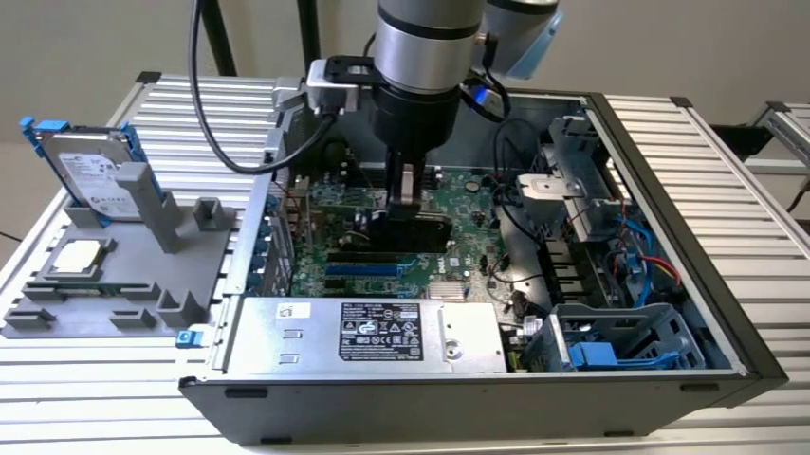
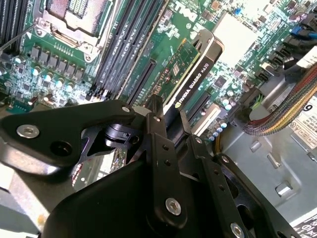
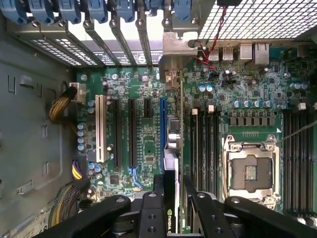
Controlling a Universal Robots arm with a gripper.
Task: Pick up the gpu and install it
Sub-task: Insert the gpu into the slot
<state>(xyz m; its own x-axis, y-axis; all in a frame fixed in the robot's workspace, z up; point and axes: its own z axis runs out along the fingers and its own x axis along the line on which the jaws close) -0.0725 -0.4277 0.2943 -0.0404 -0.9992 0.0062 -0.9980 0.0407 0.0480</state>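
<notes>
Gpu (image 2: pixel 190 74) sits edge-on between my pincer (image 2: pixel 166 126) fingers, standing upright over the motherboard (image 1: pixel 462 223) inside the open pc case (image 1: pixel 658 152). In the second wrist view I see its green board face on one side and its black shroud on the other, w/ the card running away from the pincer toward the middle of the board. In the first wrist view the card (image 3: pixel 170 168) lines up beside the blue slot (image 3: pixel 163 124), just next to the black expansion slots (image 3: pixel 132 134) and the white slot (image 3: pixel 103 129); can't tell whether its lower edge is seated in a slot or only resting above one. Pincer is narrow, clamped on the card's middle, fingers (image 3: pixel 149 210) on both faces.

Exterior view: arm (image 1: pixel 424 57) comes straight down into the case, pincer (image 1: pixel 408 204) low over the board. Empty cpu socket (image 3: pixel 250 171) lies near the card, ram slots (image 3: pixel 203 144) between them. Power supply (image 1: pixel 379 332) fills the case's near edge; drive cage w/ blue tabs (image 1: pixel 620 346) at the exterior view's right.

Outside the case, on the slatted surface (image 1: pixel 114 379) at the exterior view's left, a grey fixture (image 1: pixel 127 294) carries a silver hard drive (image 1: pixel 89 171) standing upright and a small square processor chip (image 1: pixel 79 254) lying flat. Both well apart from the pincer.
</notes>
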